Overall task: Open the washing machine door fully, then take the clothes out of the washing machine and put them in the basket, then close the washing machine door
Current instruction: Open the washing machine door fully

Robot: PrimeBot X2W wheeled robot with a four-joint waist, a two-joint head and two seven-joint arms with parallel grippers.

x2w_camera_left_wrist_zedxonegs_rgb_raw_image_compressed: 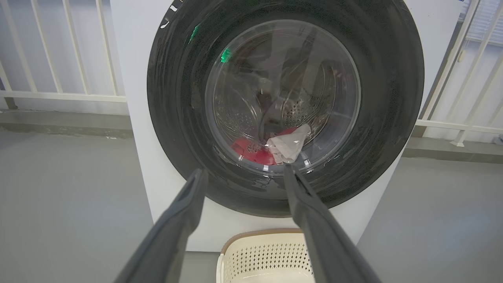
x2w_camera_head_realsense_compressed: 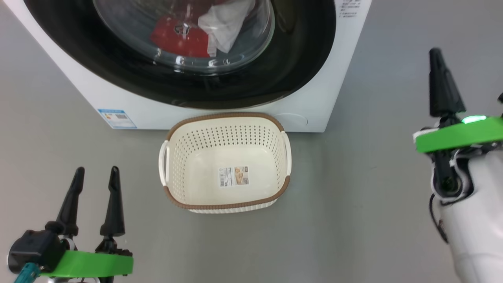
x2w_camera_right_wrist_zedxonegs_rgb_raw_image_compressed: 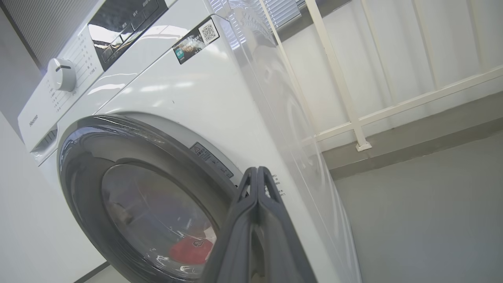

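zero progress: washing machine door [x2w_camera_head_realsense_compressed: 306, 59] shut ahead of left gripper [x2w_camera_head_realsense_compressed: 97, 169] (released), red jersey [x2w_camera_head_realsense_compressed: 177, 37] inside, basket [x2w_camera_head_realsense_compressed: 224, 116] empty. right gripper [x2w_camera_right_wrist_zedxonegs_rgb_raw_image_compressed: 257, 173] clenched on nothing.

The basket [x2w_camera_head_realsense_compressed: 235, 141] sits on the floor [x2w_camera_head_realsense_compressed: 353, 220]. At its twelve o'clock, just behind, stands the washing machine [x2w_camera_head_realsense_compressed: 324, 98], with the clothes [x2w_camera_head_realsense_compressed: 178, 37] inside behind the washing machine door [x2w_camera_head_realsense_compressed: 300, 67].
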